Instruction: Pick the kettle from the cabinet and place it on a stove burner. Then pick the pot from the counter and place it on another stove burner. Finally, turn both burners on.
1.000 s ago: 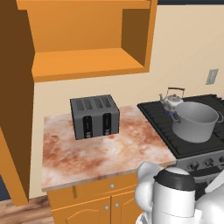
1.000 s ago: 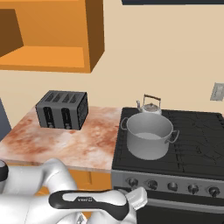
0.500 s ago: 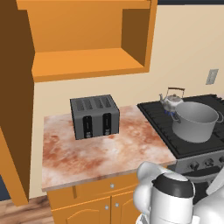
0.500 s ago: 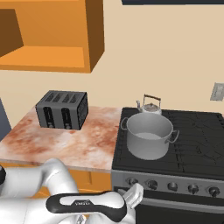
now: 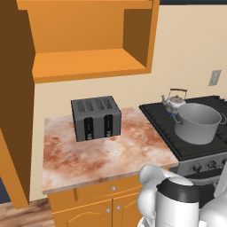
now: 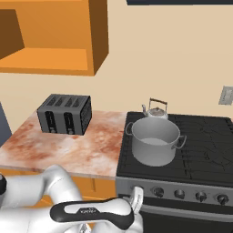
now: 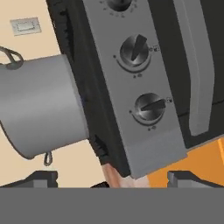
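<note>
From the left base view, the pot [image 5: 198, 123] is sitting on a front grate of the stove [image 5: 164, 122], and the kettle [image 5: 174, 101] is standing just behind it on a rear grate. The toaster [image 5: 96, 117] is resting on the counter [image 5: 102, 155], beneath the cabinet [image 5: 84, 40], whose shelf is lying bare.

From the right base view, the pot [image 6: 154, 141] is occupying the front left grate with the kettle [image 6: 155, 110] directly behind it. The arm is reaching low toward the row of front knobs [image 6: 179, 194].

Along the hand view, the gripper [image 7: 111, 177] is holding its fingertips [image 7: 41, 178] spread wide apart with nothing between them, facing two knobs [image 7: 148, 106]. The pot [image 7: 41, 111] is showing beside the panel.
</note>
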